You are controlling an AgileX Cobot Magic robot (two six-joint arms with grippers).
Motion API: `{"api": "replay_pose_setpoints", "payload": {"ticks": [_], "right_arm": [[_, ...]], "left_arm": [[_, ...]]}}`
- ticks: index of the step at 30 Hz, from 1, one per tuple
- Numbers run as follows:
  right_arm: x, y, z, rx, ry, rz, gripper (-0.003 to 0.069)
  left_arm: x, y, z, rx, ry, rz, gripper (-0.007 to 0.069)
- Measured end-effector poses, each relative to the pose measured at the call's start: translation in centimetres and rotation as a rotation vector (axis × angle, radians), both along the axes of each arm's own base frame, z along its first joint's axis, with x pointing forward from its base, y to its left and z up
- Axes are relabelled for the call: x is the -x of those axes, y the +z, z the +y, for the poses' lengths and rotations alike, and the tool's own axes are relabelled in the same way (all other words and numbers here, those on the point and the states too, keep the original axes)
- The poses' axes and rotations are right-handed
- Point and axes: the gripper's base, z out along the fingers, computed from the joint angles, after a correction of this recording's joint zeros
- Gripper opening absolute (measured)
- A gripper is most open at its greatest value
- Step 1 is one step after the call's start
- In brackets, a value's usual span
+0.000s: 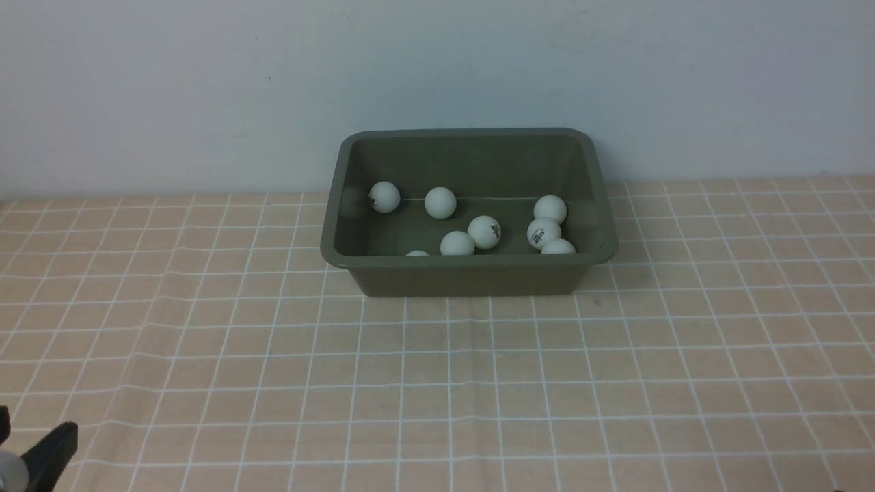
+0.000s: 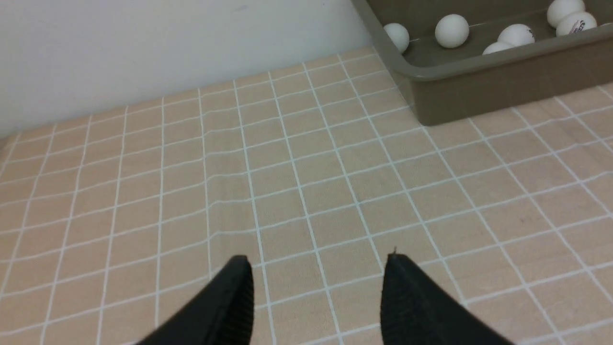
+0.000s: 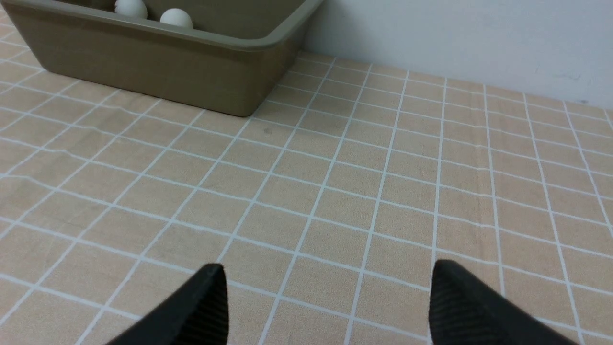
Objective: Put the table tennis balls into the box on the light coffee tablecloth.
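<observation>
Counting eight balls (image 1: 484, 231) inside the box (image 1: 469, 275) by the cloth's (image 1: 437, 383) far edge; none left out. Left claw (image 2: 316, 292) and right claw (image 3: 328, 297) both spread, empty, hovering. I'd hold clear, avoid nudging the box.

L gripper (image 2: 316, 287) fingers (image 2: 230, 306) apart, empty, over tablecloth (image 2: 306, 182); box (image 2: 479, 91) w/ balls (image 2: 451, 30) beyond.
</observation>
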Motion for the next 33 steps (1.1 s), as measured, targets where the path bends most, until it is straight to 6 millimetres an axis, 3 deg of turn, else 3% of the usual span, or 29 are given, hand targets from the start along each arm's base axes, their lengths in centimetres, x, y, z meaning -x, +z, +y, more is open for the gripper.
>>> {"api": "replay_pose_setpoints", "payload": {"ticks": [16, 23, 33], "right_arm": [[0.0, 0.0, 0.0, -0.001, 0.0, 0.0, 0.0512], [0.0, 0.0, 0.0, -0.001, 0.0, -0.001, 0.0512], [0.0, 0.0, 0.0, 0.0, 0.0, -0.001, 0.0512]], "left_arm": [[1.9, -3.9, 0.4, -0.03, 0.038, -0.069, 0.0298], [1.8, -6.2, 0.4, 0.005, 0.061, -0.014, 0.0298], [1.8, -6.7, 0.7, -0.017, 0.083, -0.002, 0.0298]]}}
